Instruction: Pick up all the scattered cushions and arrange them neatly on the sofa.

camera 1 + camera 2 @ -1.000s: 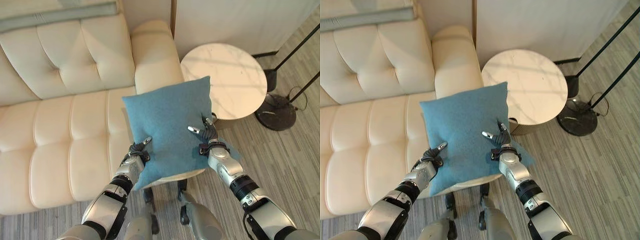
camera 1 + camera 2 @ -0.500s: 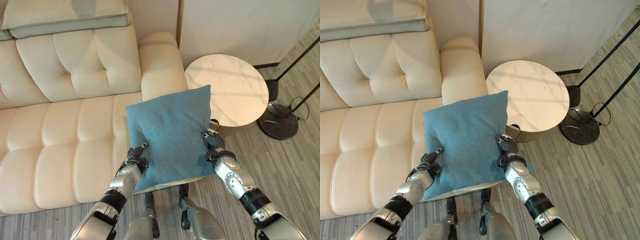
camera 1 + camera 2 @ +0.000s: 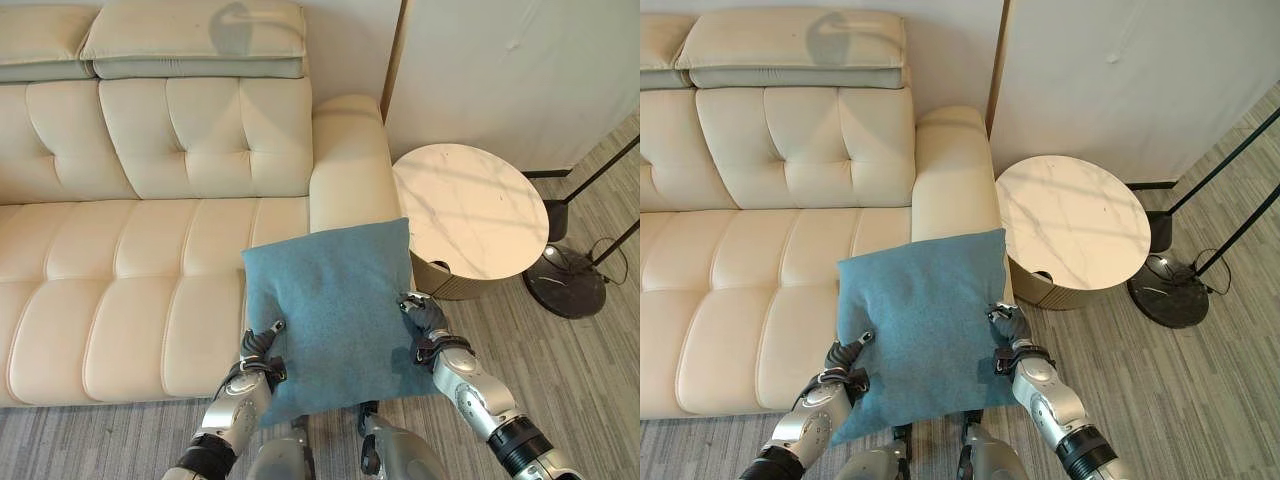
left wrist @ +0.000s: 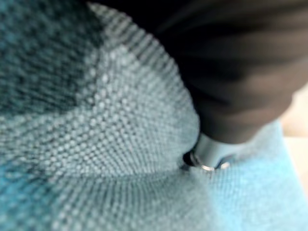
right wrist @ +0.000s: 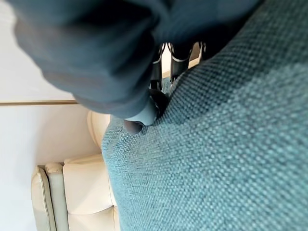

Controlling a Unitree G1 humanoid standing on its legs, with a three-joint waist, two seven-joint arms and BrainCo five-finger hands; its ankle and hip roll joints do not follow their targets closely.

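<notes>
Square teal woven cushion (image 3: 335,315) held up between both hands, over the front edge of the cream tufted leather sofa (image 3: 150,260) at its right-arm end. Left hand (image 3: 259,352) on cushion's lower left edge, fingers curled into the fabric. Right hand (image 3: 428,322) clamps right edge, fingers pinching cloth. Both forearms raised, angled inward. Round white marble side table (image 3: 470,215) just beside the sofa arm.

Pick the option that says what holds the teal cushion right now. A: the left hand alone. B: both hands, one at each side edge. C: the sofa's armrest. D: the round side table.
B: the teal cushion is held between the left hand and the right hand, one gripping each side edge in front of the sofa.
</notes>
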